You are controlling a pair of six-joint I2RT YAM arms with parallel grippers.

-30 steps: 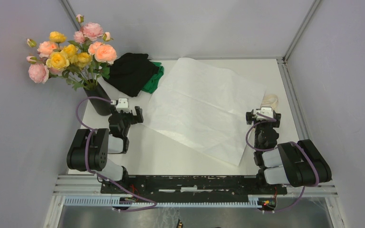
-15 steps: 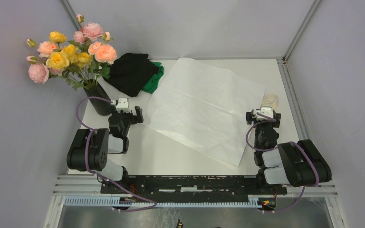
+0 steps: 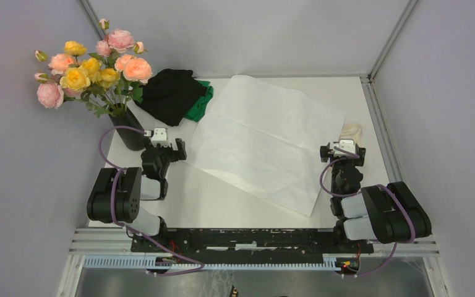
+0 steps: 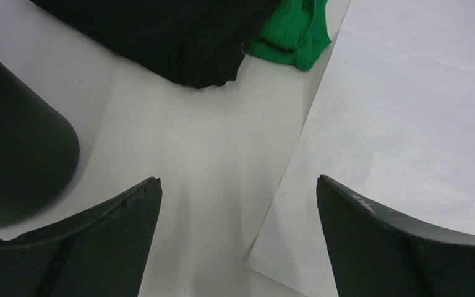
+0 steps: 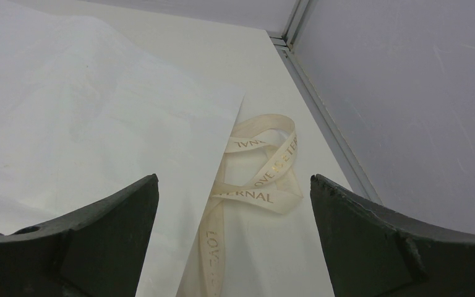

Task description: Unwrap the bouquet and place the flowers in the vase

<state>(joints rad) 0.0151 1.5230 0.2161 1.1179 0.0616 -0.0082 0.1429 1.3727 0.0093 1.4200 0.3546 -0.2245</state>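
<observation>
Flowers [image 3: 93,65] upright in black vase [image 3: 128,131], far-left corner of table [image 3: 222,207]. Paper sheet [image 3: 266,142] spread flat mid-table; ribbon [image 5: 260,179] loose at its right edge. Left gripper [image 4: 238,185] beside vase, jaws wide apart, empty. Right gripper [image 5: 234,179] near ribbon, likewise.

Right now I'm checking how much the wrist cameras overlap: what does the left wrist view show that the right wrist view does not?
Only the left wrist view shows the black vase at its left edge and the black-and-green cloth heap at the top. Only the right wrist view shows the cream ribbon by the paper's edge and the grey side wall. Both show the white paper sheet lying flat on the white table, seen between open fingers: the left gripper and the right gripper hold nothing.
</observation>
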